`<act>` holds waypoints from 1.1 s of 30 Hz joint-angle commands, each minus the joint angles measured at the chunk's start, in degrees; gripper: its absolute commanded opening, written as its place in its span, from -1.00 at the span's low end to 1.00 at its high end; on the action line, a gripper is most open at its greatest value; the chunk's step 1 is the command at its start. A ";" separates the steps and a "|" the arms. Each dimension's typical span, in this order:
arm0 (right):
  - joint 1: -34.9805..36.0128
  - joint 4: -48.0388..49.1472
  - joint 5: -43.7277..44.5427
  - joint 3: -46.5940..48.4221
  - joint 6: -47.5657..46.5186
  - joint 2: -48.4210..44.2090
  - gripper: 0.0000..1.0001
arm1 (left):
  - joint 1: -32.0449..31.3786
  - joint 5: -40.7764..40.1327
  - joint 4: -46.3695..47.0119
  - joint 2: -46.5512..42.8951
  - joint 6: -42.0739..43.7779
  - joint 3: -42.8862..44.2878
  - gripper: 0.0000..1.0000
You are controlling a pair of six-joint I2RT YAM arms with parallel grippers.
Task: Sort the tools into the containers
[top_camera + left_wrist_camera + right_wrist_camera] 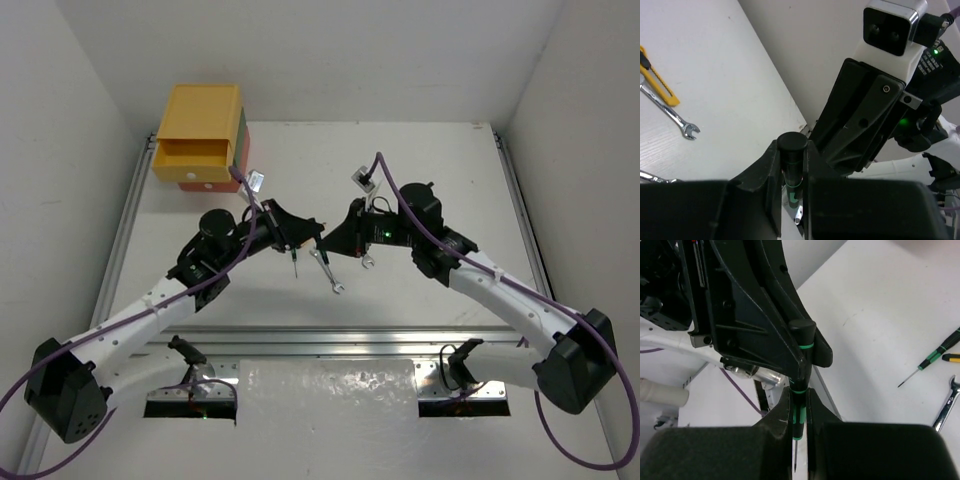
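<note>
Pinching one black-handled mini screwdriver with green bands (pixel 802 332) from both sides, your two arms are meeting above the middle of the white table (pixel 440 170), and I am reading this as a hand-over. Your right gripper (pixel 799 407) is sitting closed on the lower handle, its fingers pressing the green-marked part just above the thin shaft, which is pointing down. Your left gripper (pixel 792 162) is clamping the same tool higher, just under its round black cap, jaws drawn in tight against the handle. Holding it upright between them is keeping the tip off the table. The left arm is the one nearer the stack of boxy drawers (pixel 205 110) at the far left corner, whose yellow top drawer (pixel 186 168) is standing pulled out, so you are probably sending the tool that way. Lying on the table are a yellow-black utility knife (pixel 657 75), a silver wrench (pixel 672 115) beside it, a second green-banded screwdriver (pixel 932 357) and a yellow-handled one (pixel 952 358). You are wanting a firm left hold before the right jaws let go.
</note>
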 commanded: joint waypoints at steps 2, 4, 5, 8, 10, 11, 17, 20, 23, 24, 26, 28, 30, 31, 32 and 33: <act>0.00 3.41 -1.41 1.41 0.75 -0.88 -0.84 | -0.69 -2.16 1.96 1.56 0.56 2.69 -1.00; 0.00 1.14 -0.37 1.33 0.75 -1.75 0.36 | -0.43 -5.66 -2.60 2.09 2.22 6.71 -1.00; 0.00 -0.79 2.25 1.33 0.40 -2.28 0.94 | 0.18 -12.12 -5.84 2.27 3.28 8.83 -1.00; -1.66 -10.19 15.06 1.85 -0.39 -4.74 0.98 | 11.72 -19.03 -21.46 4.45 5.05 17.70 -1.00; -2.28 -15.82 18.96 2.12 -0.48 -5.71 0.98 | 19.92 -18.17 -25.46 6.65 4.26 24.10 -1.00; -2.63 -16.80 20.11 2.03 -0.83 -6.76 0.98 | 26.49 -17.99 -27.91 9.10 4.17 26.23 -1.00; -2.90 -20.93 22.14 0.72 -3.20 -10.28 0.98 | 44.10 -21.93 -31.45 19.99 -0.39 38.02 -0.98; -3.07 -21.46 21.79 -0.43 -3.73 -11.69 0.98 | 49.12 -18.45 -31.45 26.67 -2.68 43.11 -0.94; -3.16 -21.03 21.62 -1.75 -3.73 -12.39 0.98 | 50.37 -16.41 -31.54 32.40 -3.38 48.39 -0.92; -3.16 -20.85 21.53 -1.92 -3.73 -12.31 0.98 | 50.37 -16.06 -31.98 33.46 -3.56 49.44 -0.92; -3.16 -20.50 21.26 -2.19 -3.73 -11.69 0.98 | 50.37 -15.70 -31.37 35.48 -3.91 50.95 -0.84; -3.25 -20.24 20.91 -2.19 -3.65 -10.64 0.98 | 50.55 -15.09 -30.40 36.71 -4.35 51.56 -0.74; -3.16 -20.06 20.04 -2.19 -3.64 -9.85 0.98 | 50.55 -13.87 -30.14 38.47 -4.18 52.27 -0.56; -3.16 -20.06 19.95 -2.19 -3.99 -9.15 0.98 | 50.72 -12.64 -29.96 39.00 -4.09 52.27 -0.49; -3.16 -20.23 20.03 -2.01 -4.08 -8.53 0.98 | 50.64 -12.37 -29.78 38.83 -4.00 52.01 -0.30; -3.25 -20.84 20.12 -1.67 -4.35 -7.83 0.98 | 50.72 -11.84 -29.26 38.48 -4.09 50.70 -0.19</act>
